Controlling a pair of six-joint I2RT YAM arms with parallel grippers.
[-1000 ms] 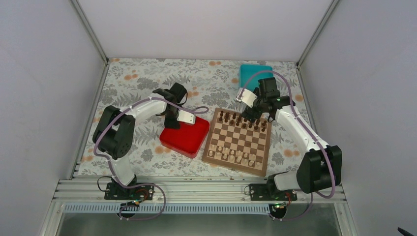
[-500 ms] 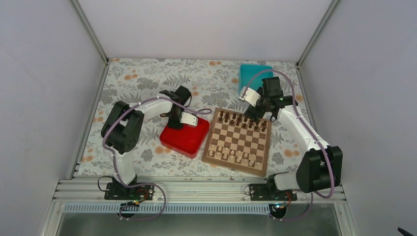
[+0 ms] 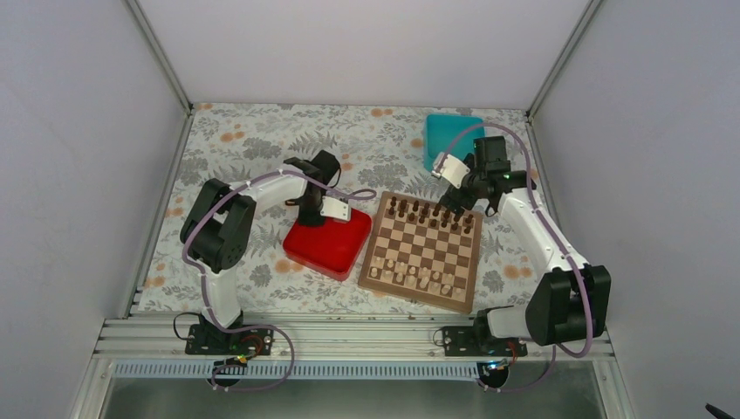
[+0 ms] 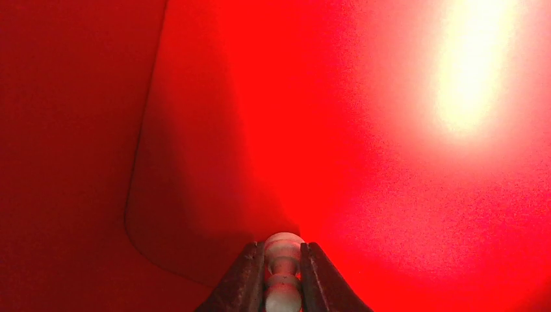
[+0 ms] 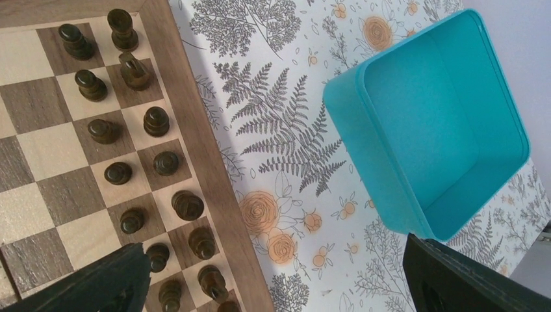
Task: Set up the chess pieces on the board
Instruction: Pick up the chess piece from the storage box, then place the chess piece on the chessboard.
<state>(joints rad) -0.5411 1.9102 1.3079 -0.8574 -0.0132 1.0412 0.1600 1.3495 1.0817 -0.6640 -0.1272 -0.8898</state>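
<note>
Inside the red tray (image 4: 403, 195), the left hand (image 4: 284, 255) pinches a pale piece (image 4: 283, 243).

A robot test booth in a lab: plain grey panel walls (image 3: 78, 175) in a metal frame (image 3: 161, 57), left arm (image 3: 262, 185) and right arm (image 3: 534, 231) bolted to a slotted rail (image 3: 349, 336), flower-print cloth over the tabletop (image 3: 253, 140).

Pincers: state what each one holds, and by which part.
The left pincer clamps a pale chess piece by its wider parts, in the red tray. The right pincer is open and holds nothing.
</note>
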